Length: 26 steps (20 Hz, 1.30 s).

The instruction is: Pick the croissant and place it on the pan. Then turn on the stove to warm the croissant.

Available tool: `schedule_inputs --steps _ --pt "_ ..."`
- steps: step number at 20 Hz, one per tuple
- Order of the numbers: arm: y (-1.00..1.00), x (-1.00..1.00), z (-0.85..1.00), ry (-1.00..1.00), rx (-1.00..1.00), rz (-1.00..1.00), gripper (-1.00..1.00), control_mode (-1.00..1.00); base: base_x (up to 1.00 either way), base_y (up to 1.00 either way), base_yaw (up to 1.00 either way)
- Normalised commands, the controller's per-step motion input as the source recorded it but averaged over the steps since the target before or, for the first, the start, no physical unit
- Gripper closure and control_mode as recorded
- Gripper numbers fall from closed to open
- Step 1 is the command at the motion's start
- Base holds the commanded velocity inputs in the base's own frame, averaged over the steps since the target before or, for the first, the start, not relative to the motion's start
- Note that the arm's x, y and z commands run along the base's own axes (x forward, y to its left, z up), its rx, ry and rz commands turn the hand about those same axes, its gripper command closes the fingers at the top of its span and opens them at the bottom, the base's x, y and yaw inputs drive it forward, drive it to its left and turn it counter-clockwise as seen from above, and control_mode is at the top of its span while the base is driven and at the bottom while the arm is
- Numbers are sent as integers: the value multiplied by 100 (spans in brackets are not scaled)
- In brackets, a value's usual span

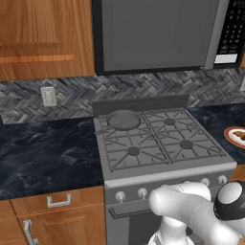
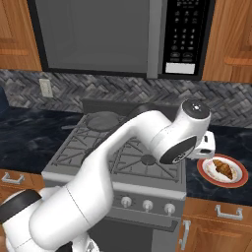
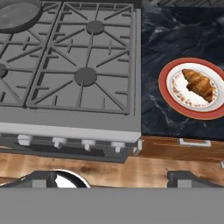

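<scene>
Hand view, croissant point(image 3: 199, 85) on plate point(image 3: 168, 72), pan point(image 3: 17, 15) on stove point(image 3: 78, 65), gripper point(image 3: 116, 179) spread, empty.

white arm bent forward and rightward, end effector point(image 3: 112, 177) wide open, empty.

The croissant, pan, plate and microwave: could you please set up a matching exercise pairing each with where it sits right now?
Things:
1. croissant
2. pan
3. plate
4. microwave

Places:
A. on the stove's back left burner
B. on the dark counter to the right of the stove
C. mounted on the wall above the stove
D. lying on the plate

Pairs: 1-D, 2-A, 3-B, 4-C
</scene>
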Motion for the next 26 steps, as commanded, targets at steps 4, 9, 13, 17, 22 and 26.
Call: schedule_inputs --steps 4,9,13,17,22,26 --pt "-21 0 -12 0 0 0 -100 -100 0 0 0" --pt "-18 0 -11 0 0 0 -100 -100 0 0 0" --pt "-9 0 -8 0 0 0 -100 -100 0 0 0" --pt "-4 1 -8 0 0 0 -100 -100 0 0 0" --pt "-9 9 -13 0 0 0 -100 -100 0 0 0" --pt "-16 17 -13 0 0 0 -100 -100 0 0 0"
